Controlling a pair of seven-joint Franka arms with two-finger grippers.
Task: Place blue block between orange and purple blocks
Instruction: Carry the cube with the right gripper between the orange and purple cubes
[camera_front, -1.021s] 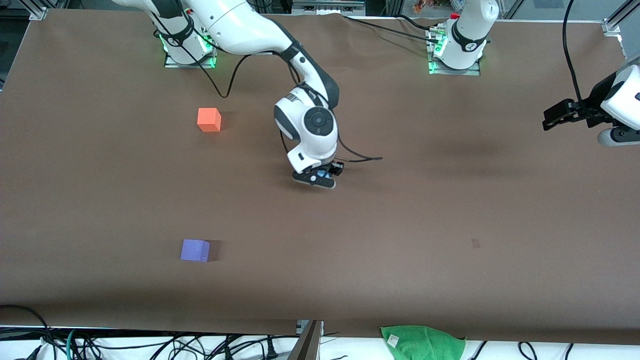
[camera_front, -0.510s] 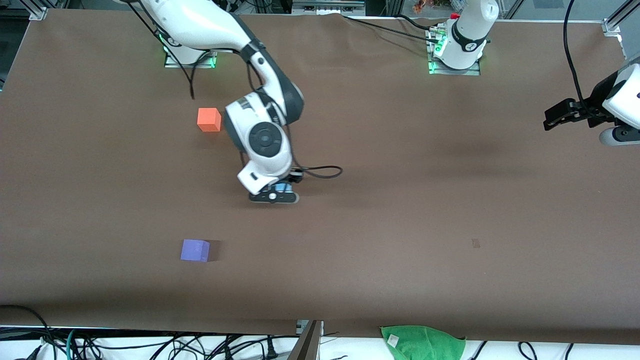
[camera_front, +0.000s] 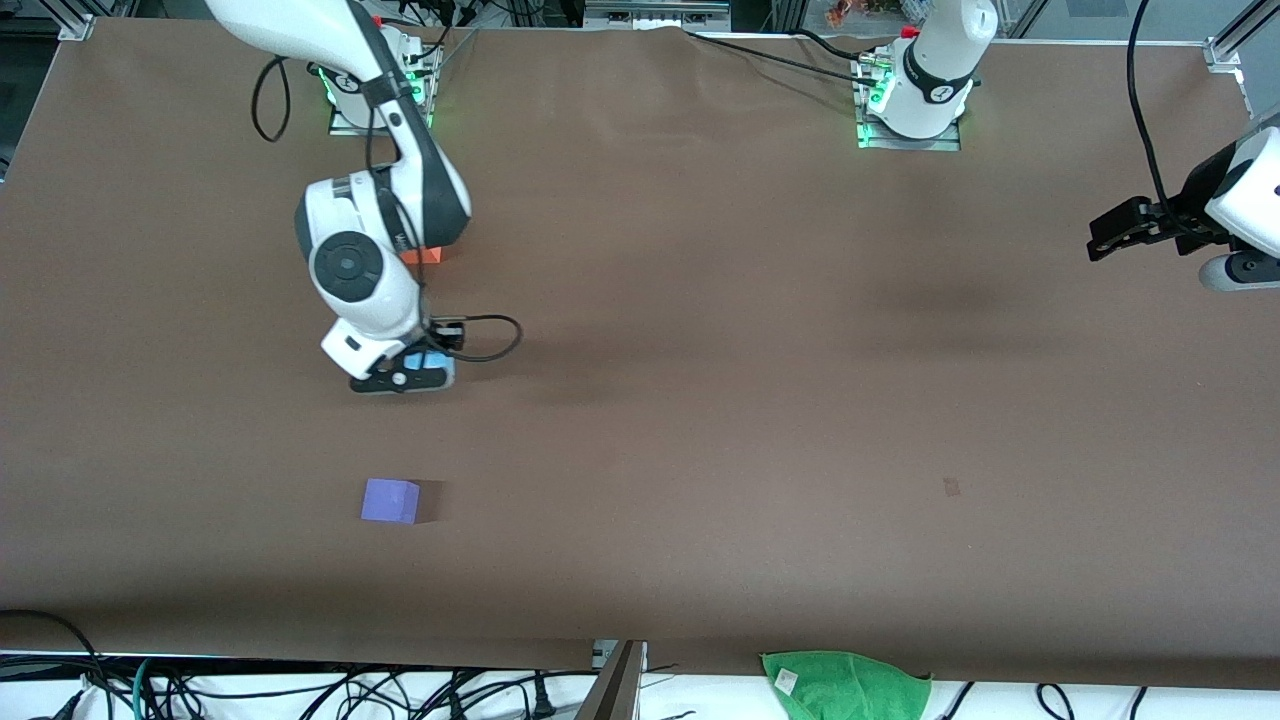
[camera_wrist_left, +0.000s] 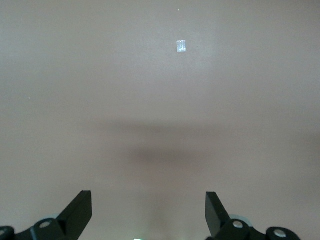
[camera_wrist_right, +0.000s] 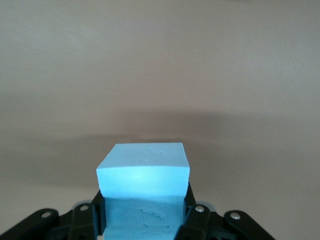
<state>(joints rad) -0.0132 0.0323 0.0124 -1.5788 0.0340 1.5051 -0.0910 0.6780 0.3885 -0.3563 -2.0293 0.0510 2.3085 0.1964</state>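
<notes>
The right hand (camera_front: 412, 375) holds the blue block (camera_wrist_right: 144, 172) above the counter (camera_front: 700, 400), between the orange block (camera_front: 425, 256) and the purple block (camera_front: 390, 500), which lies nearer the camera. The left hand (camera_front: 1110, 238) waits over the counter's left-arm end.

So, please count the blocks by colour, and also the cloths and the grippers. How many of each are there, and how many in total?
Blue block: 1, held in the right gripper
Orange block: 1, mostly hidden by the right arm
Purple block: 1
Green cloth: 1
Grippers: 2, the second is the left gripper, open
Total: 6
</notes>
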